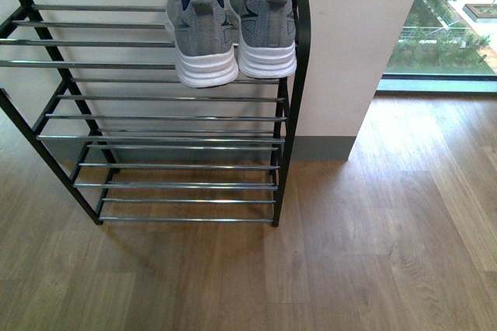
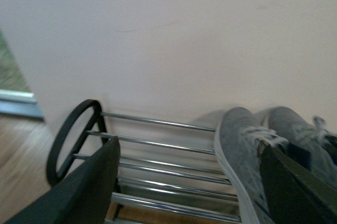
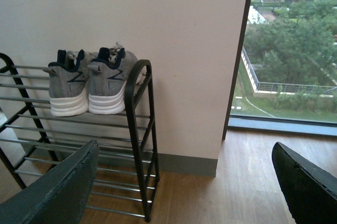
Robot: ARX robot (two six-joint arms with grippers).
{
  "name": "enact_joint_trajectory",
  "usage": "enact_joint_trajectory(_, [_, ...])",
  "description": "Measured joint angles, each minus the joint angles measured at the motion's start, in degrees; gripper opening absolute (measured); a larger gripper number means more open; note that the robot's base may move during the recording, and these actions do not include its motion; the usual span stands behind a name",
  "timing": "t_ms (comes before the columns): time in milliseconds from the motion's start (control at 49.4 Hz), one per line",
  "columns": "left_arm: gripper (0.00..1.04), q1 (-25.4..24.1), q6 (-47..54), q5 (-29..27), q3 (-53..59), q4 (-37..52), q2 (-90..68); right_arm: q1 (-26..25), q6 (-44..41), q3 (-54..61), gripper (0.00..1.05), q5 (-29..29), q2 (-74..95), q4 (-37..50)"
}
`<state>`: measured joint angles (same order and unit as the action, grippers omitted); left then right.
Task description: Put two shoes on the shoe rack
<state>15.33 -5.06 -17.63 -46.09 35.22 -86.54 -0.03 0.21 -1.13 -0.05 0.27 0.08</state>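
Observation:
Two grey knit shoes with white soles stand side by side, heels toward me, on the top tier of the black-framed shoe rack [image 1: 295,51]: the left shoe [image 1: 202,32] and the right shoe [image 1: 266,24]. Neither arm shows in the front view. In the left wrist view my left gripper [image 2: 192,187] is open above the top bars, one shoe [image 2: 239,150] lying next to its dark finger [image 2: 295,190]. My right gripper [image 3: 184,187] hangs open in the air off to the rack's [image 3: 138,124] side, apart from both shoes [image 3: 89,84].
The rack stands against a pale wall [image 1: 349,36] on wood flooring [image 1: 373,238]. Its lower silver shelves [image 1: 178,164] hold nothing. A floor-level window [image 1: 450,20] with trees outside lies to the right of the wall.

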Motion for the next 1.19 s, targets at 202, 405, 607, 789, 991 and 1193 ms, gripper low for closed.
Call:
enact_joint_trajectory(202, [0.43,-2.56,3.65,5.81,14.86,12.92,6.91,0.0,0.0,0.0,0.95,0.07,0.0,0.0])
enact_joint_trajectory(405, [0.13,-5.92,4.17,7.96,23.65,14.78,13.88,0.0,0.0,0.0,0.95,0.04,0.0,0.0])
enact_joint_trajectory(607, [0.01,-8.02,4.44,10.69,30.58,15.02,20.39,0.0,0.0,0.0,0.95,0.07,0.0,0.0])
enact_joint_trajectory(789, [0.01,-9.77,4.44,11.93,34.91,13.92,25.81,0.0,0.0,0.0,0.95,0.07,0.0,0.0])
enact_joint_trajectory(991, [0.01,-12.44,4.46,16.24,38.53,11.08,32.17,0.0,0.0,0.0,0.95,0.07,0.0,0.0])
enact_joint_trajectory(1193, [0.01,-15.08,4.52,17.46,41.2,6.97,39.01,0.0,0.0,0.0,0.95,0.07,0.0,0.0])
